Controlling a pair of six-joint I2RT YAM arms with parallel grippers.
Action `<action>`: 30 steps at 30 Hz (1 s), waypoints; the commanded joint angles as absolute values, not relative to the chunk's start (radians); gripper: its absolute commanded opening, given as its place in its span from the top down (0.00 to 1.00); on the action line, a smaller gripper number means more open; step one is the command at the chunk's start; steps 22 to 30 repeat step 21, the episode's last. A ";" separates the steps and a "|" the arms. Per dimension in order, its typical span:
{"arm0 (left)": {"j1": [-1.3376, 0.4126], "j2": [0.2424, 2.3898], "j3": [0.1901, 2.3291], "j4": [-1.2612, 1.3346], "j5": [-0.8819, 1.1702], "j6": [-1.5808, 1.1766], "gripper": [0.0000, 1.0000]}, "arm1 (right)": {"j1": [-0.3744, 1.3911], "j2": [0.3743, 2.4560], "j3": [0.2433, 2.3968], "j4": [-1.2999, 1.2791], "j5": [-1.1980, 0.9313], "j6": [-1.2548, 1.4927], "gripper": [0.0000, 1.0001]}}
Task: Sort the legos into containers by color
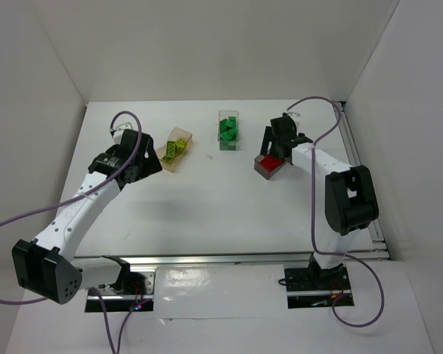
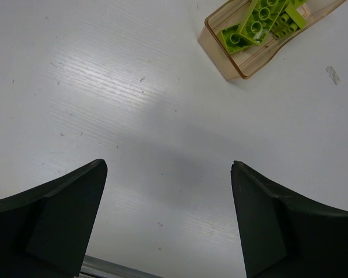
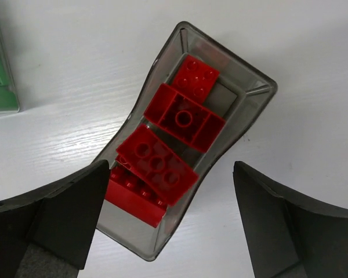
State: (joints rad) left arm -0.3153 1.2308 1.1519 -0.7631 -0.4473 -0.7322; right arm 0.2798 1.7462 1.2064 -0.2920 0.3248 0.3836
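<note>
The orange-tan container holds yellow-green legos; it also shows in the left wrist view with its yellow-green bricks. The clear container holds dark green legos; its edge shows in the right wrist view. The smoky grey container holds red legos; its rim shows in the right wrist view. My left gripper is open and empty over bare table, near the orange-tan box. My right gripper is open and empty above the grey box.
White walls enclose the table on the left, back and right. A metal rail runs along the near edge and another along the right side. Purple cables loop off both arms.
</note>
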 commanded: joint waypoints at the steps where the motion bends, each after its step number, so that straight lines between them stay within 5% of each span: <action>1: -0.310 1.236 1.184 -0.749 -0.448 -0.718 0.03 | 0.290 1.657 1.221 -0.229 0.382 0.385 0.06; 10: -0.310 1.246 1.193 -0.749 -0.439 -0.709 0.03 | 0.169 1.476 1.102 -0.486 0.739 0.728 0.00; 30: -0.310 1.246 1.195 -0.739 -0.439 -0.699 0.03 | 0.061 1.454 0.985 -0.520 0.643 0.742 0.00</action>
